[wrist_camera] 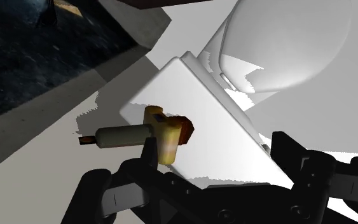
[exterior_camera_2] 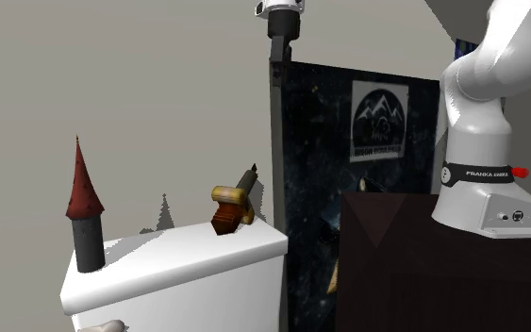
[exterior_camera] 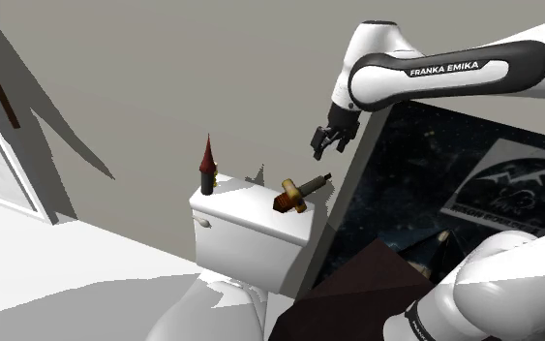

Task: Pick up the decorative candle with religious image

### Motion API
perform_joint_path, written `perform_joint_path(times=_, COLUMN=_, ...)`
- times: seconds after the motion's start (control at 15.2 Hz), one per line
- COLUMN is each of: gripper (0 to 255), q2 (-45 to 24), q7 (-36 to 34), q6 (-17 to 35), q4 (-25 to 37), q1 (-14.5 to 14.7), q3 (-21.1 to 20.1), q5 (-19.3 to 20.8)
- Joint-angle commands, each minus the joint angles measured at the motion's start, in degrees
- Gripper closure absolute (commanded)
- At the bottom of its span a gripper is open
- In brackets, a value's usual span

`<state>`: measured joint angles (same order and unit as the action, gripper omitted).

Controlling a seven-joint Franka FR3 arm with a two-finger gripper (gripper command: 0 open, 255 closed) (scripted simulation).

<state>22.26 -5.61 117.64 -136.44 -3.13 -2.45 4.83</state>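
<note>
**Open gripper high above the candle on the tank lid**

The white arm reaches in from the shoulder view's right, its wrist bent down. The black gripper (exterior_camera: 326, 141) hangs in the air with its fingers apart, holding nothing. It is well above the tank lid (exterior_camera: 246, 211), close to the upper edge of the dark poster panel (exterior_camera: 454, 174).

The candle (exterior_camera: 297, 192) lies tipped on its side at the lid's edge nearest that panel. It is a drab cylinder stuck through a yellow and brown block. In the wrist view, one end of the candle (wrist_camera: 152, 132) sits just ahead of one finger.

There is open air above the lid. The panel stands just beside the candle's end of it. A red-coned dark post (exterior_camera: 207, 165) stands upright at the opposite corner, well apart from the candle.

The lid tops a white toilet, whose bowl (wrist_camera: 285, 44) lies below and in front of it. A plain grey wall (exterior_camera: 164, 77) stands behind.
</note>
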Motion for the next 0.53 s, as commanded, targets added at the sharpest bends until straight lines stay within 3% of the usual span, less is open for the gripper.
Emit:
perform_joint_path(times=0.0, gripper=0, q2=-3.8, q7=-1.2, q6=3.0, q4=0.5, q1=-0.6, q3=-0.4, q5=1.5)
perform_joint_path(times=0.46, gripper=0, q2=-18.9, q7=-6.8, q6=11.4, q4=5.5, q1=-2.3, q3=-1.4, q5=8.1)
